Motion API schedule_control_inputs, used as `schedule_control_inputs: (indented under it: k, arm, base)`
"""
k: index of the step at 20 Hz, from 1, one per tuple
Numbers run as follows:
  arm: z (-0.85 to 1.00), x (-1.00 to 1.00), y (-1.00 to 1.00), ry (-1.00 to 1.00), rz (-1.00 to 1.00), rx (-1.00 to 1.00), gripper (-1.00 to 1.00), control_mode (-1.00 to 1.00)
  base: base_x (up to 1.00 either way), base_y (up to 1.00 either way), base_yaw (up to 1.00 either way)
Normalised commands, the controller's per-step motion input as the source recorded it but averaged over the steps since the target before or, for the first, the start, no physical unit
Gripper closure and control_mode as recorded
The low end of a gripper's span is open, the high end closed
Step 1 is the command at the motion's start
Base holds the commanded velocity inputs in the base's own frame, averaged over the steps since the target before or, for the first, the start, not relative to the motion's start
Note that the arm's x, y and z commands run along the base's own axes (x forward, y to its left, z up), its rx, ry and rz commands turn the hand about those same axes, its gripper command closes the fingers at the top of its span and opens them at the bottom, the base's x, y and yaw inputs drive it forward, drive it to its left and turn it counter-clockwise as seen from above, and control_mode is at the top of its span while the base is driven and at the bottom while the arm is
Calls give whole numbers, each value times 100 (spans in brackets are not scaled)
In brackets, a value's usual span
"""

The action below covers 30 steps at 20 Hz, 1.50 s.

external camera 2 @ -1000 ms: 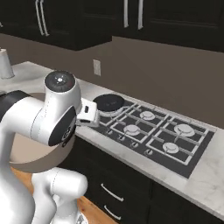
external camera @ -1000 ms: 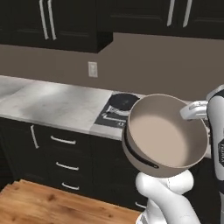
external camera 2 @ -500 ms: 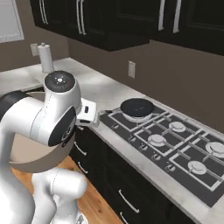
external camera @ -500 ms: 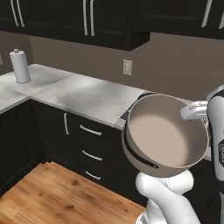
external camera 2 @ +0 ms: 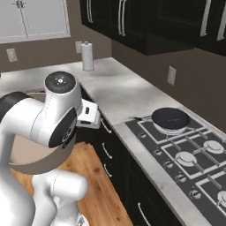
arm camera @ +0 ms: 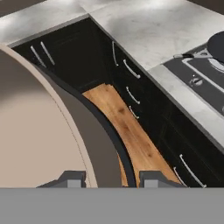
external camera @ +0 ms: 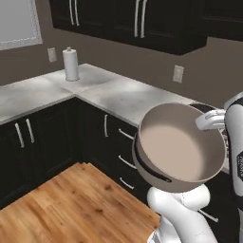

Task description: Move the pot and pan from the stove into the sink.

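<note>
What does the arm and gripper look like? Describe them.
The arm is glossy white with rounded, bulky links and a dark grey cap at its joint. A dark band rings one link. The gripper ends in two small dark grey fingertips with blocky tops.

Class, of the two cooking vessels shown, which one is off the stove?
The beige pot, held up in the claw over the floor; the black pan sits on a burner.
</note>
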Motion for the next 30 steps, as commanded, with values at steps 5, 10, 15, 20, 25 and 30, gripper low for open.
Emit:
schedule_control_inputs:
  k: [5,10,15,20,25,30]
  arm:
    - [0,0,0,0,0,0,100,100]
    - [0,0,0,0,0,0,100,100]
    - [0,0,0,0,0,0,100,100]
    - [0,0,0,0,0,0,100,100]
    - [0,0,0,0,0,0,100,100]
    - [0,0,0,0,0,0,100,100]
  base:
    - [-1,-5,41]
    - [0,-7,40]
    - [0,-8,41]
    - [0,-12,43]
    - [0,-12,44]
    - [0,-10,44]
